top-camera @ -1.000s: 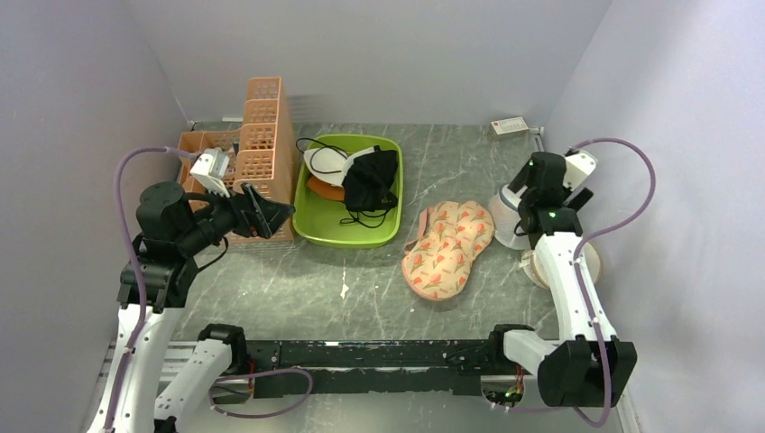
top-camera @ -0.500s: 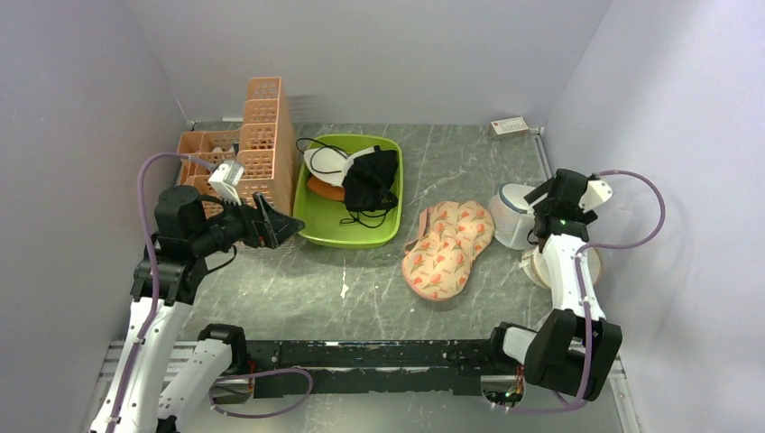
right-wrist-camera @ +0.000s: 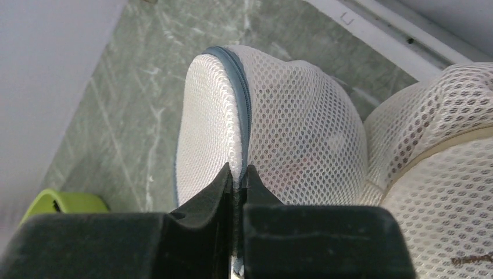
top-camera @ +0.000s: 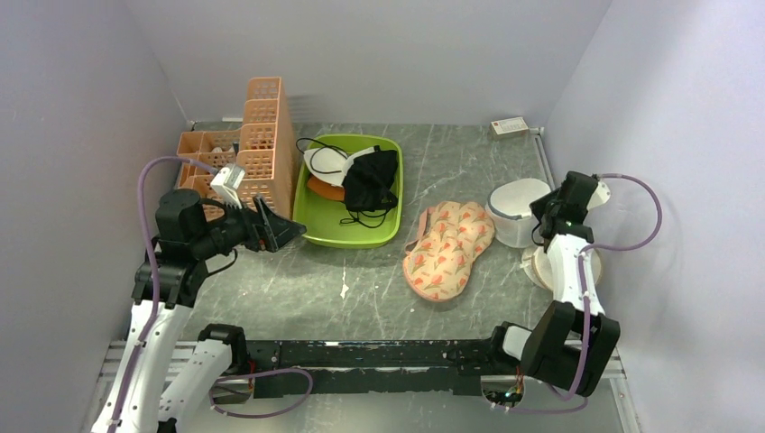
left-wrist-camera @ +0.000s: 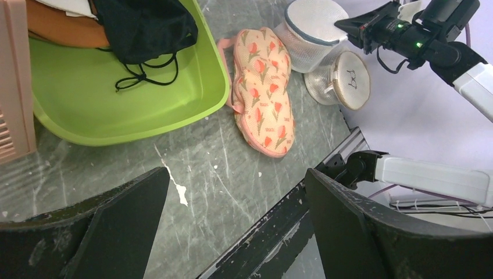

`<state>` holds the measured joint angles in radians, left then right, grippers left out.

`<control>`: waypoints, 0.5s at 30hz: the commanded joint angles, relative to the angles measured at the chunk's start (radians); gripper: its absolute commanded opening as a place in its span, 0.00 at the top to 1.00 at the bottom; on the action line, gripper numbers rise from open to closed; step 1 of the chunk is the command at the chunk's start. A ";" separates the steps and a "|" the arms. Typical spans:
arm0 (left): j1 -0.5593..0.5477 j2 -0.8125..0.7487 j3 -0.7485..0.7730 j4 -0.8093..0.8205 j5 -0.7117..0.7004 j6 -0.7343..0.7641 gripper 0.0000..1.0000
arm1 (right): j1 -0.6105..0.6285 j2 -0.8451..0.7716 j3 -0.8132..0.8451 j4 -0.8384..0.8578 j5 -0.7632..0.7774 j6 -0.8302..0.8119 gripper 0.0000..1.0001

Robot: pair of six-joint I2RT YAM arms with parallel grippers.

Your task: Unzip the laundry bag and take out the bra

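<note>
Right fingers: my right gripper [right-wrist-camera: 238, 174] is pinched down to a sliver on the grey zip band of the laundry bag [right-wrist-camera: 302, 128]. I cannot tell whether the pull tab or only the tape and mesh lies between the tips.
Left fingers: my left gripper [left-wrist-camera: 232, 174] is spread wide, holds nothing and hangs above the table [top-camera: 379, 298], near the green tray [top-camera: 347, 239].
Laundry bag position: at the right of the table, just beside the cream pouch [left-wrist-camera: 346, 78] and near the floral padded item [top-camera: 447, 248].
Bra: not plainly in view. A faint pink tone shows behind the mesh, so I judge it is inside the closed bag.
Fault 1: the bag travels with my pull instead of unzipping. Cause: nothing pins it down, and my left arm is well apart from it.
Fault 2: the grip slips or the mesh stretches. Cause: the pinch sits on fabric, not the tab.
Fault 3: the cream pouch gets shoved. Cause: it lies right against my path.
</note>
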<state>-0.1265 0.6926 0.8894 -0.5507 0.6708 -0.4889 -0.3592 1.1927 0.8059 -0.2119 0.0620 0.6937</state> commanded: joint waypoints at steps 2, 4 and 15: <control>0.011 0.001 -0.018 0.040 0.054 -0.030 0.01 | -0.007 -0.106 0.072 -0.030 -0.149 -0.025 1.00; 0.011 0.006 -0.025 0.049 0.063 -0.036 0.01 | -0.007 -0.152 0.085 -0.035 -0.196 -0.032 1.00; 0.010 0.028 -0.081 0.117 0.091 -0.088 0.01 | 0.153 -0.236 0.179 -0.066 -0.686 -0.056 1.00</control>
<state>-0.1257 0.7166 0.8276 -0.5056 0.7200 -0.5404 -0.3199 0.9562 0.9474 -0.2638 -0.3901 0.6464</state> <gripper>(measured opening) 0.989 0.033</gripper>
